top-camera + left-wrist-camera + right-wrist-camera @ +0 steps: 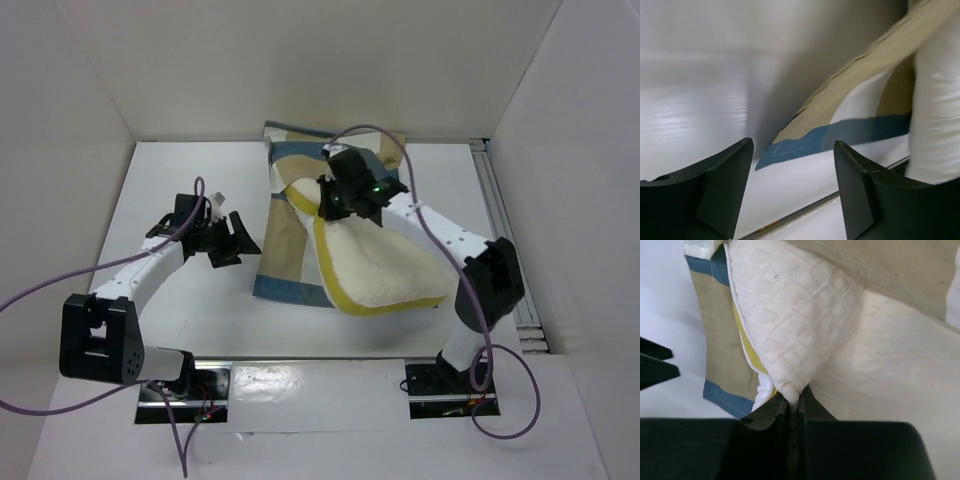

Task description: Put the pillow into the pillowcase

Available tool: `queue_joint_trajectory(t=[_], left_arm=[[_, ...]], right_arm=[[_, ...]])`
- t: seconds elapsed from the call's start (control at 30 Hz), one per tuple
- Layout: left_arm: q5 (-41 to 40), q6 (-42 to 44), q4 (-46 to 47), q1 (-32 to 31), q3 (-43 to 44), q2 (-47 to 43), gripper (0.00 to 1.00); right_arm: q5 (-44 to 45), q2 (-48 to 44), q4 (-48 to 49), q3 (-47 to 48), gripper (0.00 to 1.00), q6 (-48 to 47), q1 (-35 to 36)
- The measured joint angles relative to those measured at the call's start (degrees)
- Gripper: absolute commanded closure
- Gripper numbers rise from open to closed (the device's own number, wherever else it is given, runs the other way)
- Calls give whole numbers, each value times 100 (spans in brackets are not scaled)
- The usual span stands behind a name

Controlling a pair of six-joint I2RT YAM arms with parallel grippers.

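Note:
The cream pillow with its yellow edge lies across the blue, tan and white checked pillowcase in the middle of the table. My right gripper is shut on a pinched fold of the pillow near its far corner, where the pillowcase shows to the left. My left gripper stands open just left of the pillowcase, nothing between its fingers. In the left wrist view the blue near corner of the pillowcase lies ahead on the table.
White walls enclose the table on three sides. A metal rail runs along the right edge. The arm bases sit at the near edge, with purple cables looping over both arms.

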Motion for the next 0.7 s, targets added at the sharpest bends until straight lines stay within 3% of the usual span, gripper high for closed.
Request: queue_joint_trajectory(t=[0.13,0.47,0.7], left_arm=[[-59,52,212,-461,26,-66,19],[-219,50,1176,-1119,-17,-46,18],[-1056,42,1373,-1298,-26,116,19]], right_arm=[[-566,-575,20,-72,100,-212,-531],[-1180,-481,-46,-79,100,-380,-382],[-1274,-481,-55,-81,100,-442,-387]])
